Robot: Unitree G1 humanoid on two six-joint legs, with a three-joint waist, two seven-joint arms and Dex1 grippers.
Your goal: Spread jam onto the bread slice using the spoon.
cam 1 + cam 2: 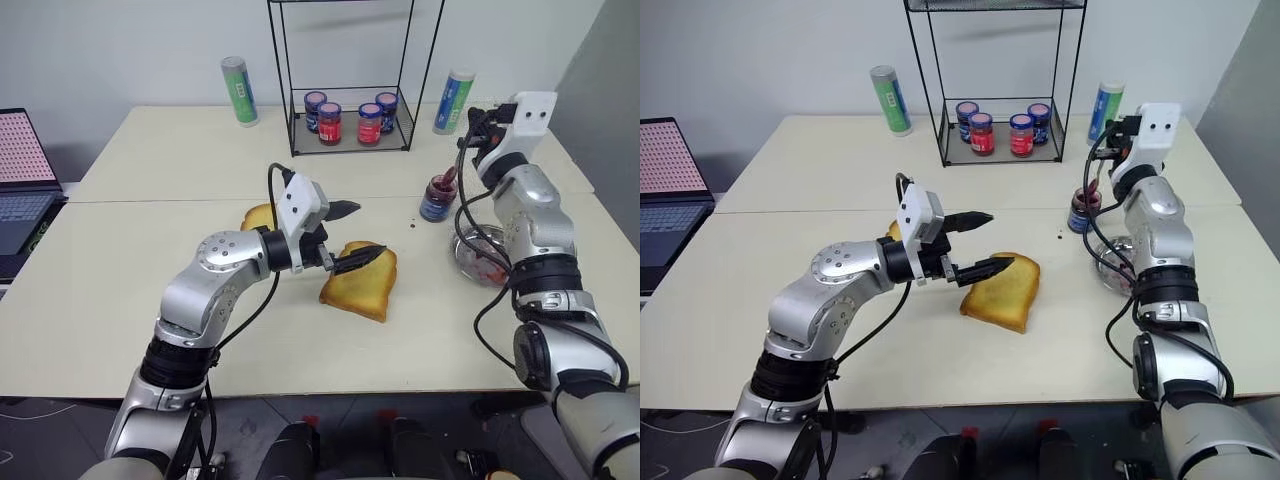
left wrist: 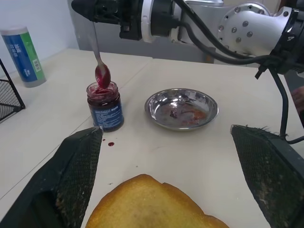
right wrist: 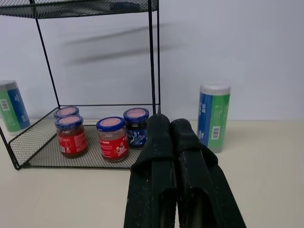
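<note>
Jaws, right gripper: clenched on the spoon, which hangs bowl-down, loaded, just above the jam jar, far right. Left gripper: spread wide, held level well above the table, empty. You carry leftward and nearer.

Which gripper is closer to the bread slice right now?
Left. The left gripper hangs open near the bread slice; the right gripper is off by the jam jar, shut on the spoon above it.
</note>
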